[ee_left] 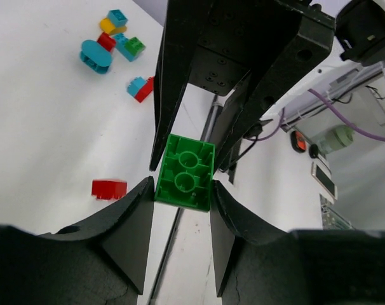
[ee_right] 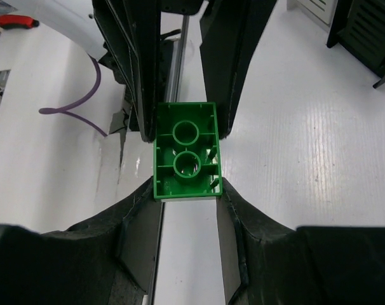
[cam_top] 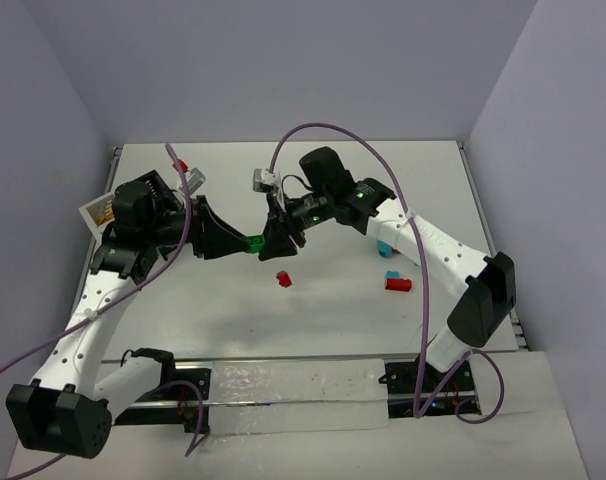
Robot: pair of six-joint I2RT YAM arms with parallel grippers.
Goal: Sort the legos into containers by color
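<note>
A green lego [cam_top: 253, 242] hangs in the air over the middle of the table, held from both ends. My left gripper [cam_top: 245, 243] comes at it from the left and my right gripper [cam_top: 268, 240] from the right. In the left wrist view the green lego [ee_left: 185, 171] shows its hollow underside, with my left gripper [ee_left: 182, 190] shut on its near end. My right gripper [ee_right: 187, 190] is likewise shut on the green lego [ee_right: 186, 151]. A black slatted container [ee_right: 370, 32] and a white one [ee_right: 313, 7] show at the top right of the right wrist view.
A red lego [cam_top: 283, 279] lies on the table below the grippers. A red-and-cyan pair [cam_top: 396, 281] and a cyan piece [cam_top: 385, 246] lie to the right. Several more legos [ee_left: 116, 38] sit in a cluster beyond them. Another red piece [cam_top: 182, 165] lies at the back left.
</note>
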